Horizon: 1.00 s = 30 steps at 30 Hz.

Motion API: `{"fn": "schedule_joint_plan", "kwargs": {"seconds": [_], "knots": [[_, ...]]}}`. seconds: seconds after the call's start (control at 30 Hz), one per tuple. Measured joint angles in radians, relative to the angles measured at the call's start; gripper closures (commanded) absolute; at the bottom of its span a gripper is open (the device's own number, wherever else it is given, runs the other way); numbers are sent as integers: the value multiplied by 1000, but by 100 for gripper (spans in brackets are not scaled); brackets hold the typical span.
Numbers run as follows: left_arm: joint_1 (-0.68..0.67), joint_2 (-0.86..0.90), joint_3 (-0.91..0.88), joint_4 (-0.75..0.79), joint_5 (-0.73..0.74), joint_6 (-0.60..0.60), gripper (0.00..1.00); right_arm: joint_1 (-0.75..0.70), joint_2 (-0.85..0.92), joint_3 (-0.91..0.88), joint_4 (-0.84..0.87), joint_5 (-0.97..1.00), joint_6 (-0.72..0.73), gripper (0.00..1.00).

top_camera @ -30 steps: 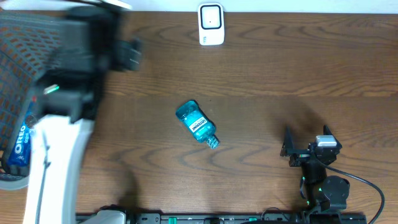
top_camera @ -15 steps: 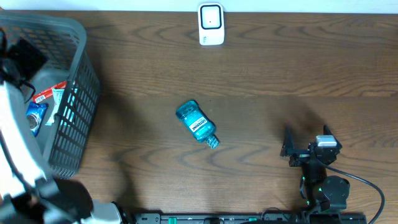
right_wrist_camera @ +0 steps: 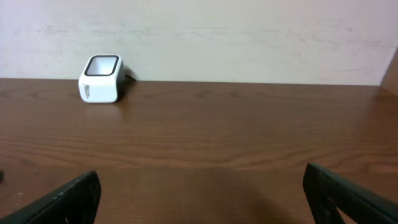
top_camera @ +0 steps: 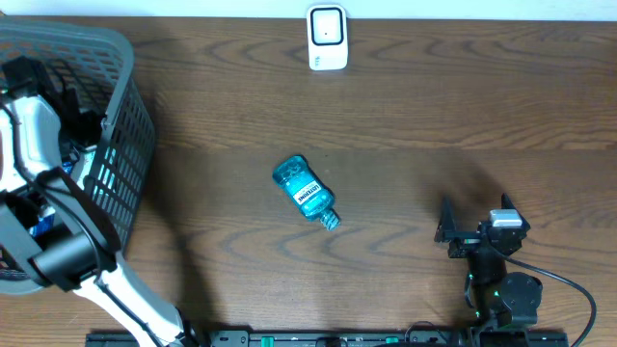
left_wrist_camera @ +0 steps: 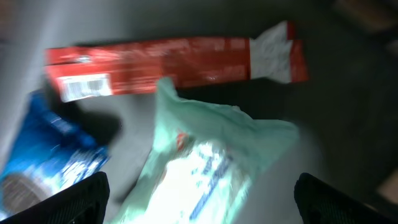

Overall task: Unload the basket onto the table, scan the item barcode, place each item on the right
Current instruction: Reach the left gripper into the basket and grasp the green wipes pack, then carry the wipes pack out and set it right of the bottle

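My left gripper (left_wrist_camera: 202,200) hangs open inside the grey basket (top_camera: 127,116), just above a pale green packet (left_wrist_camera: 211,155) that lies between its fingers without touching them. Beside it lie a long red packet (left_wrist_camera: 174,62) with a white barcode label (left_wrist_camera: 86,87) and a blue packet (left_wrist_camera: 46,155). A blue mouthwash bottle (top_camera: 306,192) lies on its side in the middle of the table. The white scanner (top_camera: 327,39) stands at the far edge, also in the right wrist view as the scanner (right_wrist_camera: 101,78). My right gripper (top_camera: 474,217) rests open at the near right, holding nothing.
The basket takes up the table's left end, and my left arm (top_camera: 39,183) bends down into it from the near left. A pale wall (right_wrist_camera: 249,37) rises behind the table's far edge.
My left arm has swung across the basket and dipped into it, with its jaws still open. The bottle, the scanner and the right arm have not moved.
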Motion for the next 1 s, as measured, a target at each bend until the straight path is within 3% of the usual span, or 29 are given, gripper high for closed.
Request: {"fn": "schedule_joint_plan", "kwargs": {"seconds": [0.1, 0.17, 0.27, 0.47, 0.77, 1.0], "knots": [[0, 40, 0, 0, 0, 46, 5, 0, 0, 0, 0, 0, 0, 1], [0, 64, 0, 1, 0, 61, 11, 0, 0, 0, 0, 0, 0, 1], [0, 95, 0, -1, 8, 72, 41, 0, 0, 0, 0, 0, 0, 1], [0, 97, 2, -8, 18, 96, 74, 0, 0, 0, 0, 0, 0, 1], [-1, 67, 39, -42, -26, 9, 75, 0, 0, 0, 0, 0, 0, 1], [-4, -256, 164, 44, -55, -137, 73, 0, 0, 0, 0, 0, 0, 1]]}}
